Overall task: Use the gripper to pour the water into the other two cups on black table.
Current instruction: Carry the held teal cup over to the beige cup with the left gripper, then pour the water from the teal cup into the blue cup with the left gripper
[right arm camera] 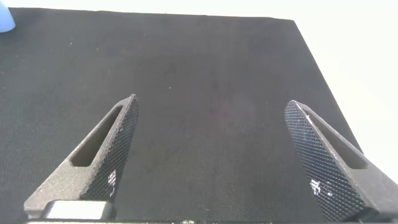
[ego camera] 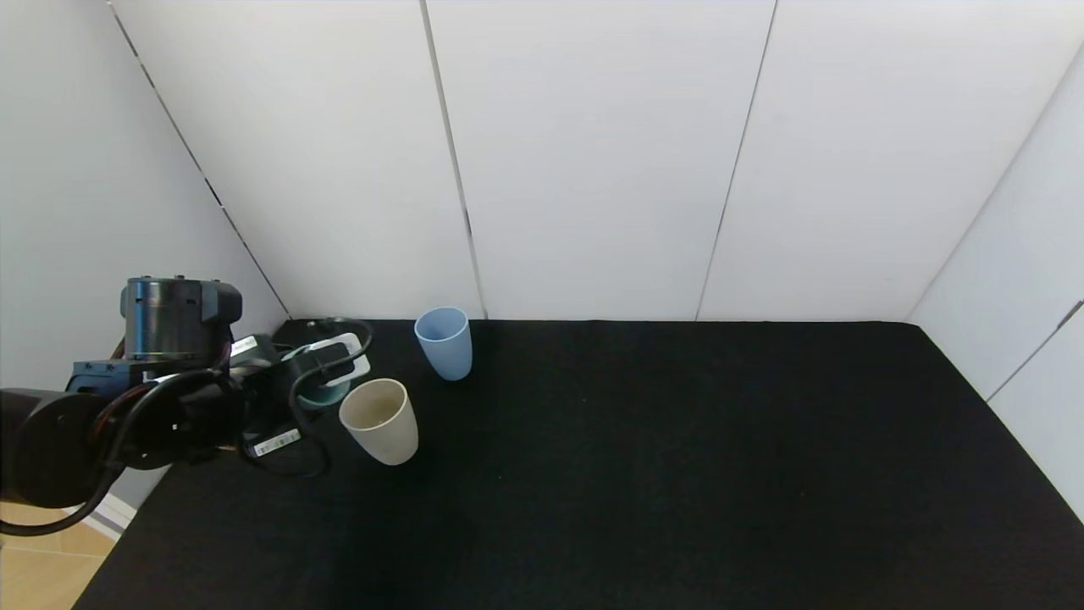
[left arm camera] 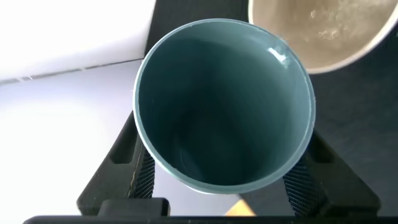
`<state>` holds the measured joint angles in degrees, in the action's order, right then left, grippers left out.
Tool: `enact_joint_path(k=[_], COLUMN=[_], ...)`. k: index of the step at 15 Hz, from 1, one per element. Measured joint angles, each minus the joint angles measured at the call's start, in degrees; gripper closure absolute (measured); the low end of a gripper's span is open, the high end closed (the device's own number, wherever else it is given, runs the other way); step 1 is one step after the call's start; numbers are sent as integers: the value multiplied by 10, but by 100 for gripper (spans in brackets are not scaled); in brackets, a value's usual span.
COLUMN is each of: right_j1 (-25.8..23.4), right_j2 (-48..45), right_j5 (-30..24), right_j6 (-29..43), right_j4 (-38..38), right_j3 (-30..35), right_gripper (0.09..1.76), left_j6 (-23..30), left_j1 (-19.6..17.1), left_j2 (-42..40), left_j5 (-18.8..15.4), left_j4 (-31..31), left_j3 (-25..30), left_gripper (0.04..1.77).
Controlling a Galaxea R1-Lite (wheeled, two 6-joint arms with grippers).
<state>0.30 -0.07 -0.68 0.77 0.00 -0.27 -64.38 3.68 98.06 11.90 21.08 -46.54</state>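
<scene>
My left gripper (ego camera: 326, 385) is shut on a pale teal cup with a dark teal inside (left arm camera: 221, 106), held at the far left of the black table (ego camera: 635, 457); in the head view only part of that cup (ego camera: 324, 396) shows under the wrist. The beige cup (ego camera: 381, 420) stands upright right beside it, its rim (left arm camera: 323, 31) close to the teal cup's rim. The light blue cup (ego camera: 445, 341) stands upright farther back near the wall; a sliver of it shows in the right wrist view (right arm camera: 6, 18). My right gripper (right arm camera: 211, 109) is open and empty above bare cloth, out of the head view.
White wall panels (ego camera: 593, 152) edge the table at the back and both sides. The table's left edge (ego camera: 127, 525) drops to a wooden floor. The black cloth spreads bare to the right of the cups.
</scene>
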Motion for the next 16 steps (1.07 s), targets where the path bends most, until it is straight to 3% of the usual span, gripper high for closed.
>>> enact_joint_path(k=[8, 13, 16], right_j1=[0, 0, 0], right_j2=[0, 0, 0], right_j5=[0, 0, 0], right_j6=[0, 0, 0], right_j4=[0, 0, 0], right_j3=[0, 0, 0], right_gripper=[14, 14, 14], left_j6=[128, 172, 195], left_j1=[-31, -34, -22], left_j2=[-4, 12, 44], left_j5=[-60, -86, -91], left_j4=[-17, -126, -159], left_j3=[-31, -146, -228], left_gripper=[66, 66, 66])
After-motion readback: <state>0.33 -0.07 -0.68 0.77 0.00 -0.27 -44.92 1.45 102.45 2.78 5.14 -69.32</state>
